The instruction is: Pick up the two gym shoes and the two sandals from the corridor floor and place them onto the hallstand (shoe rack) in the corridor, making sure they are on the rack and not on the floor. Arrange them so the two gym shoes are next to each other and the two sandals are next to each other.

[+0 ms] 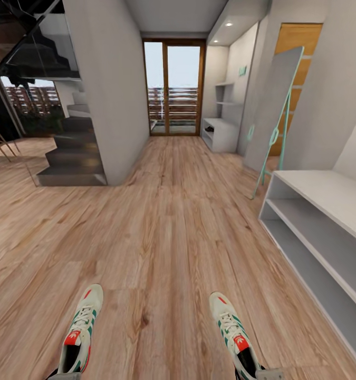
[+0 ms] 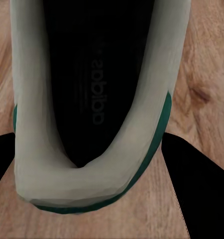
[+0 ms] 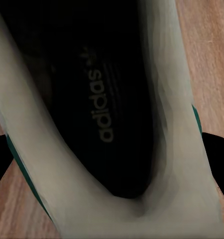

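Observation:
Two white gym shoes with green stripes and red-orange tongue labels hang low over the corridor floor (image 1: 167, 232), the left one (image 1: 80, 332) and the right one (image 1: 233, 330). Each is held by the heel. My left gripper (image 1: 64, 376) is shut on the left shoe's heel (image 2: 87, 184), with a black finger (image 2: 204, 189) on each side. My right gripper (image 1: 267, 373) is shut on the right shoe's heel (image 3: 142, 209). The hallstand (image 1: 220, 134), a low light-grey bench with wall shelves above, stands far down the corridor on the right. The sandals are in the hallstand's bench.
A white two-shelf cabinet (image 1: 315, 211) stands close on my right. Beyond it, a tall mirror on a teal frame (image 1: 275, 111) leans against the wall. Grey stairs (image 1: 75, 153) rise at the left. A glass door (image 1: 173, 87) closes the corridor's far end.

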`<state>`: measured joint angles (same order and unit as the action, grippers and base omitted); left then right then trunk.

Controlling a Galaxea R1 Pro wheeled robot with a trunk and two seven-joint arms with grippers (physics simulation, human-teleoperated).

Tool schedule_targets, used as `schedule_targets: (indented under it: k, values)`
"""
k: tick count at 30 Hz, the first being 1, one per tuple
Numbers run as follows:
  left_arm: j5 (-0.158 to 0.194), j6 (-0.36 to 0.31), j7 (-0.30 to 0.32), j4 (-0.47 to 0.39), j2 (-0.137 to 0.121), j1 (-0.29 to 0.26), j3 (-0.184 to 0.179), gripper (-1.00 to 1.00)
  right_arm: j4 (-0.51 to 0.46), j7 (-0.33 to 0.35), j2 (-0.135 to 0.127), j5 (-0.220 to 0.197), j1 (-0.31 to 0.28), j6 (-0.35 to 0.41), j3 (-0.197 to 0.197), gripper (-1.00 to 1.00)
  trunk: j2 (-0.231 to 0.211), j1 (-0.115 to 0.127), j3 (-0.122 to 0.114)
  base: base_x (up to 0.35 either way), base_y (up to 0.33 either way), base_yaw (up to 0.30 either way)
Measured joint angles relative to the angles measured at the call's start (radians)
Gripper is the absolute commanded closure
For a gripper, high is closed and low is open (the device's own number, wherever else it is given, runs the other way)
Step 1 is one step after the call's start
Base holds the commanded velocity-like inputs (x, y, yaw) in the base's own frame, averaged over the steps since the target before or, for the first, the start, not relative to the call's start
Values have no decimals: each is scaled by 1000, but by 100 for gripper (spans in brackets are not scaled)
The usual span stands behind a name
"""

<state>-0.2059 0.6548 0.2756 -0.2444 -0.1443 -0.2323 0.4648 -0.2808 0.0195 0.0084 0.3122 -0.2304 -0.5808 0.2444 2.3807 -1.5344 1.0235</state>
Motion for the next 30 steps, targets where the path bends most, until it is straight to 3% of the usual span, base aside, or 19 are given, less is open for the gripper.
schedule_targets:
  k: [30]
  values:
    - [0, -1, 0, 0, 0, 0, 0, 100, -7, -2, 1, -5, -1, 0, 2, 100, 0, 0, 0, 337, 0, 0]
